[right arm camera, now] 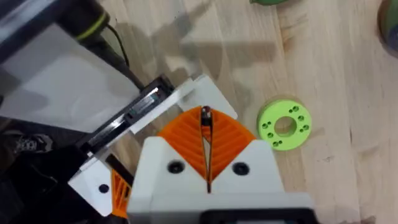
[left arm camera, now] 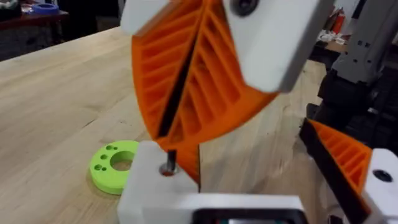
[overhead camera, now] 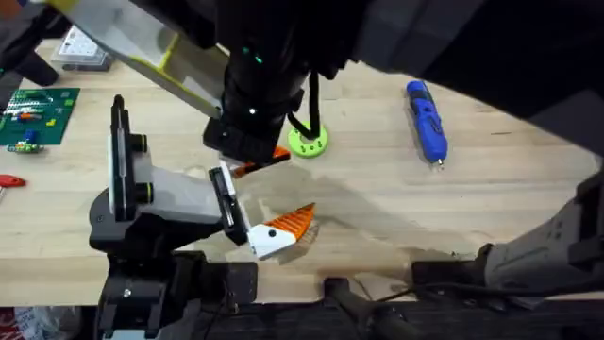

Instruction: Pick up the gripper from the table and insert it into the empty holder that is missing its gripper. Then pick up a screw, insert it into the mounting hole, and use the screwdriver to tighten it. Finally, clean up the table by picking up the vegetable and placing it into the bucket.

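Right wrist view shows the right tool [right arm camera: 205, 146] clenched on a screw [right arm camera: 204, 114] over the holder [right arm camera: 140, 112]; lower it straight, keeping it vertical above the hole.

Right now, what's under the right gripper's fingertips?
A dark screw, pinched by the shut right gripper, stands at a hole in a white block. Its lower end is hidden inside.

Right arm [overhead camera: 274, 57] looming large, dark and blurred under the overhead camera, hiding the table's far middle, green disc [overhead camera: 308, 142] partly covered by its cable, holder [overhead camera: 179, 203] bracket half hidden under that arm, circuit board [overhead camera: 36, 115] cut by the left edge
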Available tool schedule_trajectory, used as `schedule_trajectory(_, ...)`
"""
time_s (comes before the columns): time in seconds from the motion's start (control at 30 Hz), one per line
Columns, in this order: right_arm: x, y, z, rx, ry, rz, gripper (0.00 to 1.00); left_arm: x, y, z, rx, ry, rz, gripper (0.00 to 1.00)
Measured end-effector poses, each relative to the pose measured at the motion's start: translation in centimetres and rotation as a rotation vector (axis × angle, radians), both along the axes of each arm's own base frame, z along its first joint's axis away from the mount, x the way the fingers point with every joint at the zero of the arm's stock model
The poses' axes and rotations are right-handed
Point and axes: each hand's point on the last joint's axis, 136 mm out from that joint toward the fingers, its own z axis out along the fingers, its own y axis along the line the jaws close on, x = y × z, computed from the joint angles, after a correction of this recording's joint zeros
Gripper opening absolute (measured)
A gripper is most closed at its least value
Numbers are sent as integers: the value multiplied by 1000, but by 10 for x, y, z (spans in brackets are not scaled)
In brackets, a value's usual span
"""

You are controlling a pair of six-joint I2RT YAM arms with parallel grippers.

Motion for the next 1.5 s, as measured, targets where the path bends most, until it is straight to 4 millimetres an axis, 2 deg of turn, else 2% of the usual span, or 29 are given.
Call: schedule_trajectory(1.5,0,-2,-1,-9,-7,16,11,0,0,0,0,0,0,987)
